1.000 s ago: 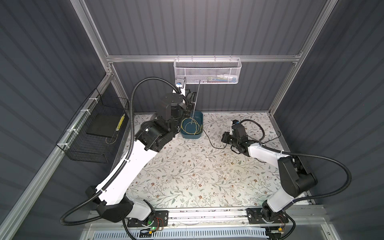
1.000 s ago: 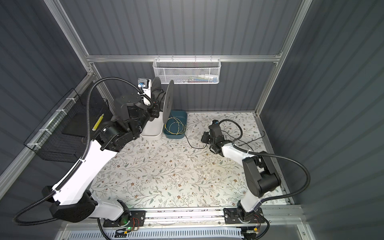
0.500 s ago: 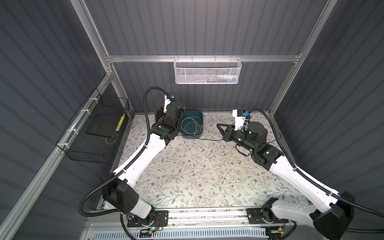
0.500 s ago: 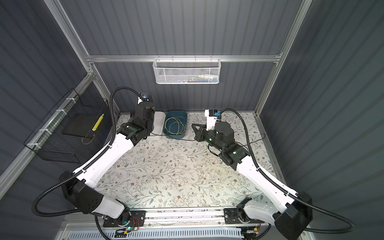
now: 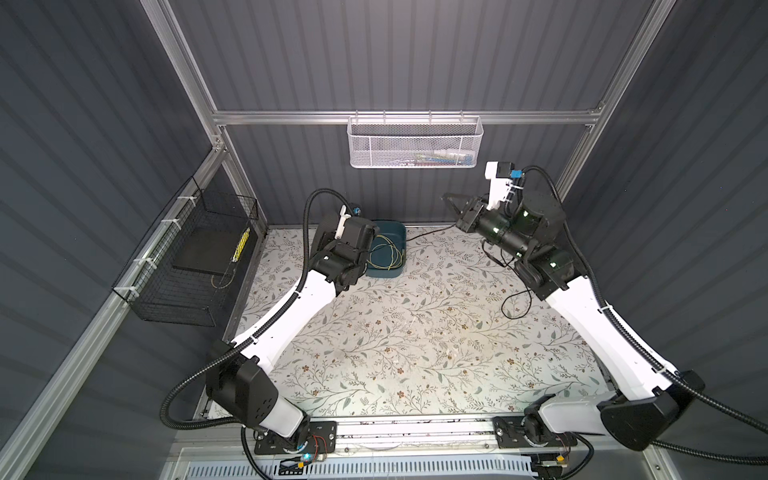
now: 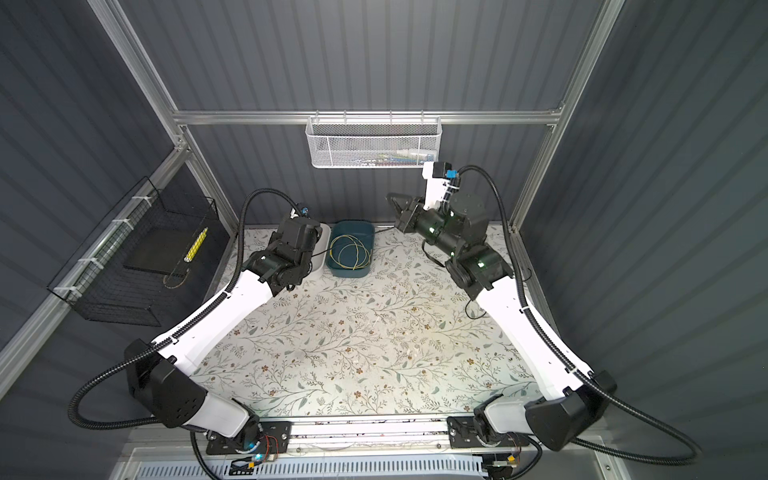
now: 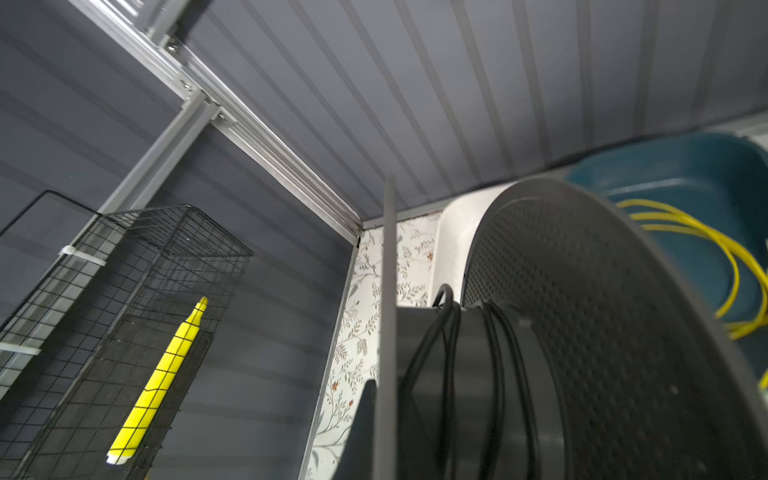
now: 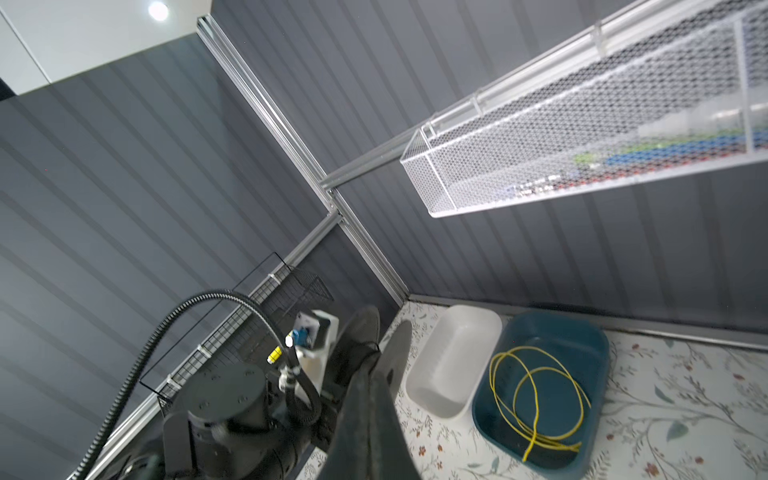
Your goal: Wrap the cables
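1. black cable (image 7: pixel 500 374) wound on a grey spool (image 7: pixel 602 332) gripped by left fingers (image 7: pixel 359 432), near the table's (image 5: pixel 415 332) back left corner.
2. yellow cable (image 6: pixel 349 253) coiled in a teal bin (image 6: pixel 349 230) at the back edge.
3. right fingers (image 8: pixel 370 415) closed, raised above the back edge.

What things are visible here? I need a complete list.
table: one, floral cover
teal bin: one, teal, rear middle of the table
white bin: one, white, beside the teal bin
spool: one, grey, held at the rear left
black cable: one, black, partly wound on the spool, rest on the table
yellow cable: one, yellow, coiled in the teal bin
white basket: one, white, on the rear rail
black basket: one, black wire, on the left wall
marker: one, yellow, in the black basket
left gripper: one, black, shut on the spool
right gripper: one, black, raised rear right, shut, seemingly on the black cable
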Available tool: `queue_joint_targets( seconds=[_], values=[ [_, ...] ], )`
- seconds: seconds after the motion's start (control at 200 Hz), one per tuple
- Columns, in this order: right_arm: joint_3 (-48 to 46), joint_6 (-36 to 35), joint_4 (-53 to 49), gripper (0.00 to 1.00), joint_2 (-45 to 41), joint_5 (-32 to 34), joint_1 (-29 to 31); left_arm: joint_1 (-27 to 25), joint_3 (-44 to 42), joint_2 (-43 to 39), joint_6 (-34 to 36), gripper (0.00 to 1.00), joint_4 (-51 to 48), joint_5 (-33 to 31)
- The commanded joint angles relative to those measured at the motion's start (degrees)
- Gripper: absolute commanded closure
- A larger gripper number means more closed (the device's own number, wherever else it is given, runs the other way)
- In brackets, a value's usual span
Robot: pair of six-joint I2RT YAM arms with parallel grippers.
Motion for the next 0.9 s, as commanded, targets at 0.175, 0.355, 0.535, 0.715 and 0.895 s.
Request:
queue_joint_targets(
  seconds=[0.175, 0.355, 0.535, 0.715, 0.895],
  values=[
    [15.3, 4.2, -1.7, 0.93, 11.3, -7.4, -11.8, -4.7, -4.8, -9.4, 0.5, 1.0, -12.1, -1.1],
    [23.2, 7.7, -2.6, 0.91, 19.2, -8.0, -19.1, -7.4, -7.1, -14.6, 0.1, 1.0, -18.2, -3.3],
    [29.8, 10.2, -5.6, 0.92, 27.1, -8.0, -26.0, -7.4, -5.2, -19.4, 0.5, 1.0, -24.8, -4.0],
    [32.8, 12.2, -6.2, 0.91, 32.7, -8.2, -30.3, -7.4, -3.1, -21.4, 3.6, 1.0, -29.9, -1.4],
    [40.4, 10.9, -11.0, 0.99, 40.6, -7.3, -31.8, -7.4, 1.0, -22.5, 6.1, 1.0, -34.9, 6.8]
  ],
)
